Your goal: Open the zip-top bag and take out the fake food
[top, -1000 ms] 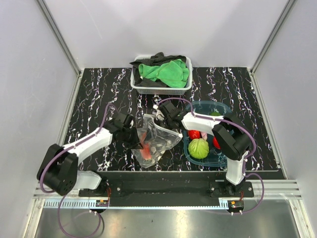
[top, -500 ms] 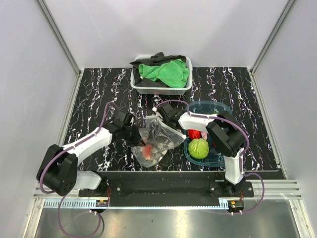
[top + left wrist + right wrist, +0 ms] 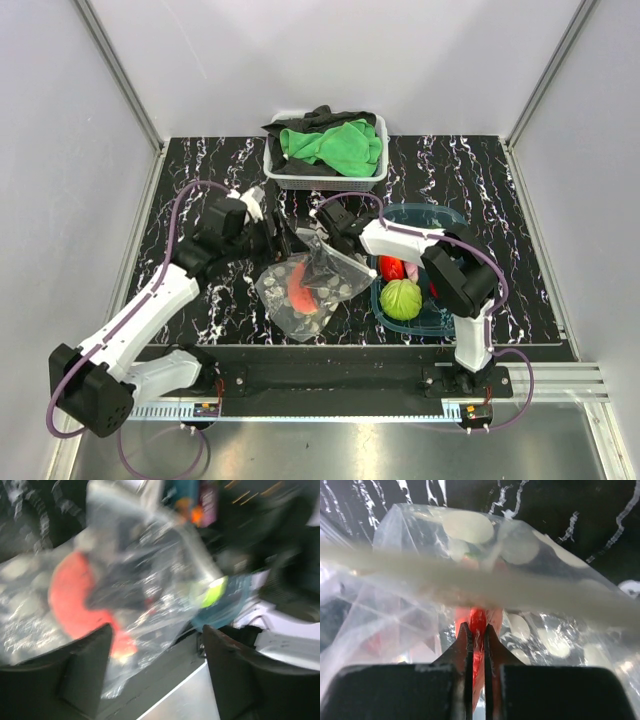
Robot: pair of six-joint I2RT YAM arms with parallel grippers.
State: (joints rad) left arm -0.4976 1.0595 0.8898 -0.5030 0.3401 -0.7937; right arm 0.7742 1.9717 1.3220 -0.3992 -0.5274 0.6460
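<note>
The zip-top bag point(image 3: 322, 290) lies crumpled on the dark marbled table between the arms, with a red watermelon slice point(image 3: 299, 291) of the fake food inside it. My right gripper point(image 3: 328, 238) is inside the bag, at the slice. In the right wrist view the right gripper point(image 3: 477, 627) is shut on the red slice inside the bag. My left gripper point(image 3: 288, 244) hangs above the bag's far left corner, open, holding nothing. The left wrist view is blurred: the left gripper point(image 3: 156, 630) is wide apart over the bag point(image 3: 150, 570) and the slice point(image 3: 72, 597).
A teal tub point(image 3: 447, 219) right of the bag holds a green leafy ball point(image 3: 401, 299) and red fruit point(image 3: 391, 268). A white basket point(image 3: 326, 181) of green and black cloths stands at the back. The table's front edge point(image 3: 400, 346) runs just below the bag.
My left gripper let go of the bag, opened, and rose back toward the far left. My right gripper closed on the watermelon slice inside the bag. The bag settled flatter and shifted slightly left.
</note>
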